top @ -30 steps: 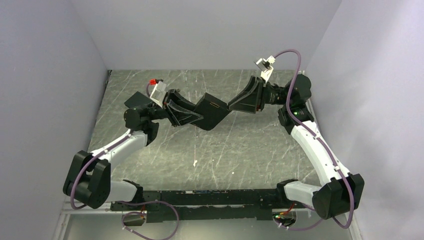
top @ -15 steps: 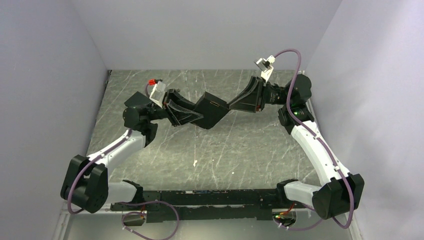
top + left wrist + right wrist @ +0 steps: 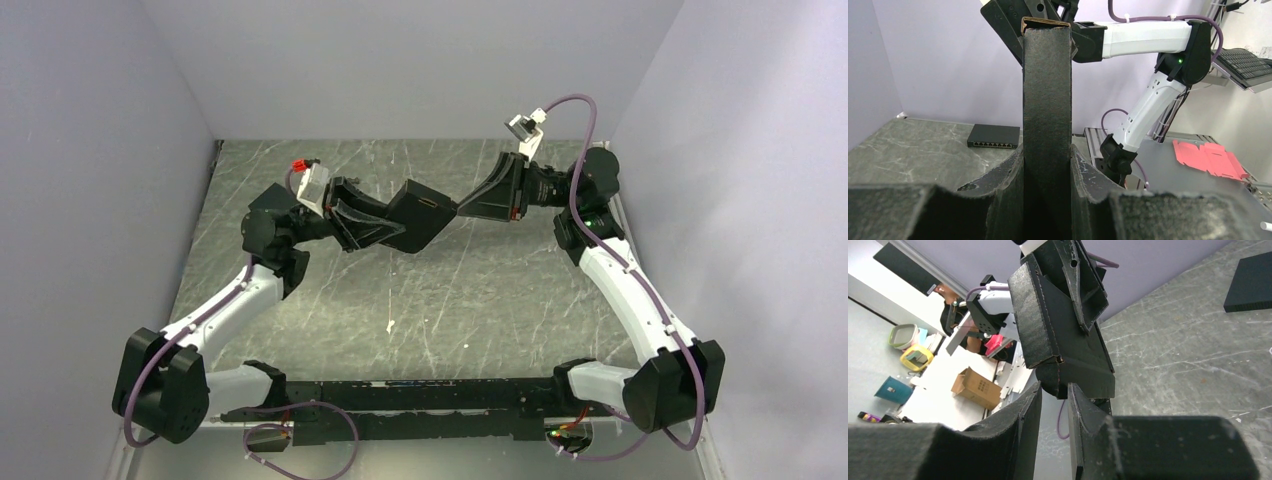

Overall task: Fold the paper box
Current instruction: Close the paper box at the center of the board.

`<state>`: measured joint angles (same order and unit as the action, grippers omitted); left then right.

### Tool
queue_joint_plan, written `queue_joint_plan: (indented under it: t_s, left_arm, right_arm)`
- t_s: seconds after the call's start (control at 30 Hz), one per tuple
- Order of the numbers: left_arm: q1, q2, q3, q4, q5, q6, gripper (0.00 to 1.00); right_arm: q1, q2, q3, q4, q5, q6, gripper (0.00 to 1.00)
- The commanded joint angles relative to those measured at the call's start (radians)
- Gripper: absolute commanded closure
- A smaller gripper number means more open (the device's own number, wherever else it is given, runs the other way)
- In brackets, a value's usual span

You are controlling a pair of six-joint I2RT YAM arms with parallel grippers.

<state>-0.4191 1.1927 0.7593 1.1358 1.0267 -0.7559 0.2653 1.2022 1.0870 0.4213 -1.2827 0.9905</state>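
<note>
The paper box (image 3: 420, 215), matte black cardboard with folded panels, hangs in the air between my two arms above the marble table (image 3: 450, 310). My left gripper (image 3: 393, 232) is shut on its left end. In the left wrist view the box (image 3: 1047, 90) rises as a narrow upright panel out of my left gripper (image 3: 1047, 156), with both fingers pressed to its sides. My right gripper (image 3: 462, 212) pinches the box's right corner. In the right wrist view a rounded flap of the box (image 3: 1068, 340) sits between the tips of my right gripper (image 3: 1055, 387), with a narrow gap below it.
A flat black device with a row of ports (image 3: 993, 136) lies on the table at the far left, behind the left arm; it also shows in the right wrist view (image 3: 1250, 282). Grey walls close the table on three sides. The arm bases stand at the near edge.
Both grippers have stayed almost in place with the box held between them. The left elbow has swung further left. The left grip is unchanged; the right gripper has closed further.
</note>
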Motion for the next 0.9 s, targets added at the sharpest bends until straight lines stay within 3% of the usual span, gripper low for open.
queue_joint_plan:
  t_s: [0.0, 0.27, 0.73, 0.87]
  left_arm:
    - [0.004, -0.024, 0.008, 0.006, -0.020, 0.030, 1.00]
    - [0.004, -0.015, 0.016, 0.000, 0.001, 0.029, 1.00]
    - [0.004, 0.004, 0.021, 0.035, 0.008, -0.004, 1.00]
    - [0.003, 0.007, 0.024, 0.021, 0.016, 0.000, 1.00]
  right_arm:
    - [0.002, -0.002, 0.009, 0.116, -0.001, 0.074, 0.71]
    - [0.000, 0.003, 0.015, 0.096, 0.017, 0.077, 0.75]
    - [0.001, 0.003, 0.053, -0.072, 0.027, -0.070, 0.82]
    - [0.002, 0.001, 0.052, -0.046, 0.024, -0.052, 0.82]
